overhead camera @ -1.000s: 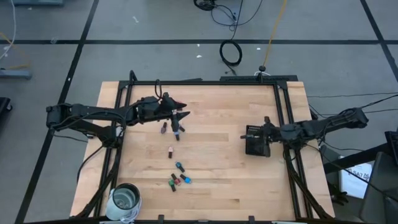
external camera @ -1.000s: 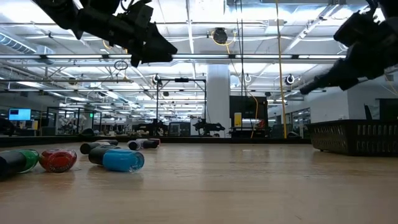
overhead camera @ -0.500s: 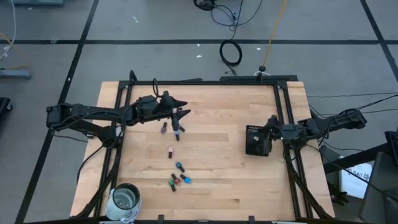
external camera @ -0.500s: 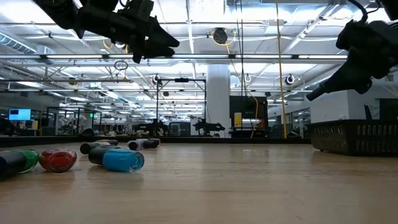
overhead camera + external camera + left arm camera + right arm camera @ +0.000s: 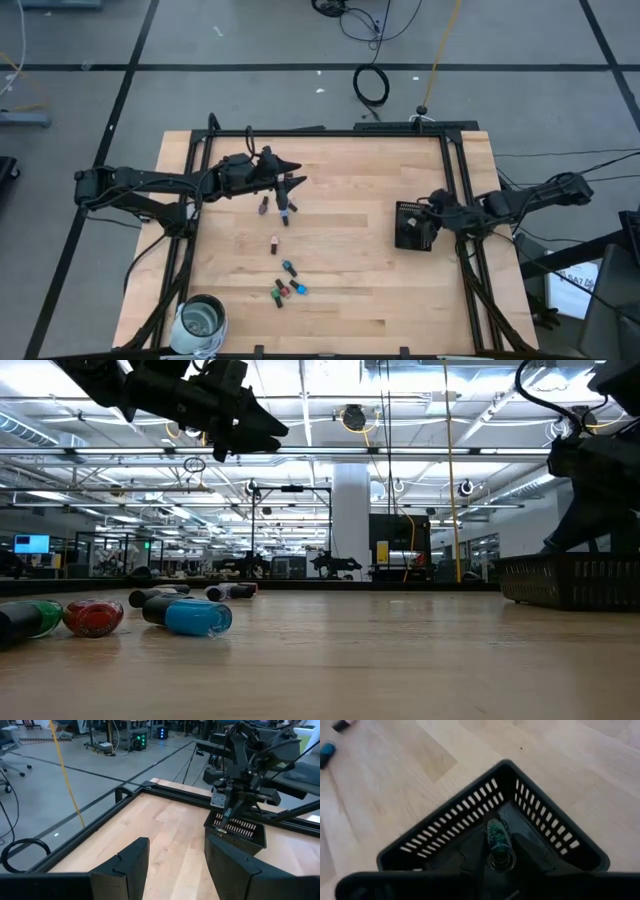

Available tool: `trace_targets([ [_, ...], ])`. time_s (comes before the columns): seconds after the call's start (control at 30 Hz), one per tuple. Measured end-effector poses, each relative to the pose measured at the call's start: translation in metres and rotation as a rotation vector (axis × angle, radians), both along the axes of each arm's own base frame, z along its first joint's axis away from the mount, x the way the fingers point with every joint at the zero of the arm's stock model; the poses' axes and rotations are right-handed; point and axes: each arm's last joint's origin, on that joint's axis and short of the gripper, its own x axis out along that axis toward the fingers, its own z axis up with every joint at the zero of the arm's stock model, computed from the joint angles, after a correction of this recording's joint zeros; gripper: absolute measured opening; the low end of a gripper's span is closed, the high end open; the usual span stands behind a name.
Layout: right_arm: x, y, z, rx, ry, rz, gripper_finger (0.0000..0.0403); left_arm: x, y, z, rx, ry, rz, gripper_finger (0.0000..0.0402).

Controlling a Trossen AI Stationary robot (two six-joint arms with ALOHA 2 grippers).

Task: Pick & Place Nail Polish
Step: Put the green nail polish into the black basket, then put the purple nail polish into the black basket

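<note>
Light wooden table (image 5: 350,290) carrying a black slotted plastic basket (image 5: 413,226) at its right side. The right gripper (image 5: 499,851) is reaching into the basket, its fingers clamping a small dark-green glittery nail polish bottle (image 5: 497,841). The left gripper (image 5: 175,865) is hanging above the table's left half, fingers spread apart, over the scattered nail polish bottles (image 5: 285,288) lying on the wood.

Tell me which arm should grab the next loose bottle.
Left, probably. Its open end effector hangs above the bottles at mid-table. The right end effector holds a green bottle over the black basket.
</note>
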Motion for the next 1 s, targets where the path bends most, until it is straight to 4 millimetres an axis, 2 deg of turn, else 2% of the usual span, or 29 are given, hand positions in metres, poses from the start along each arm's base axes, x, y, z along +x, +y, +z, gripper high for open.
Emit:
trace_targets([
  [0.13,0.001,0.0,-0.001,-0.003,0.011,0.0,0.0068,0.0,0.0,0.0,0.001,-0.001,0.002,0.0186],
  [0.37,0.003,0.001,0.001,-0.001,-0.013,0.001,0.017,0.0,0.0,0.0,-0.023,-0.009,0.005,0.0186],
  [0.53,0.009,0.002,0.007,-0.029,-0.094,0.044,0.0207,0.0,0.0,0.0,-0.024,-0.009,0.005,0.0186],
  [0.73,0.019,0.005,0.019,-0.107,-0.225,0.138,0.0213,0.0,0.0,0.0,-0.024,-0.008,0.006,0.0186],
  [1.0,0.032,0.008,0.045,-0.31,-0.462,0.284,0.0201,0.0,0.0,0.0,-0.033,-0.008,0.009,0.0186],
])
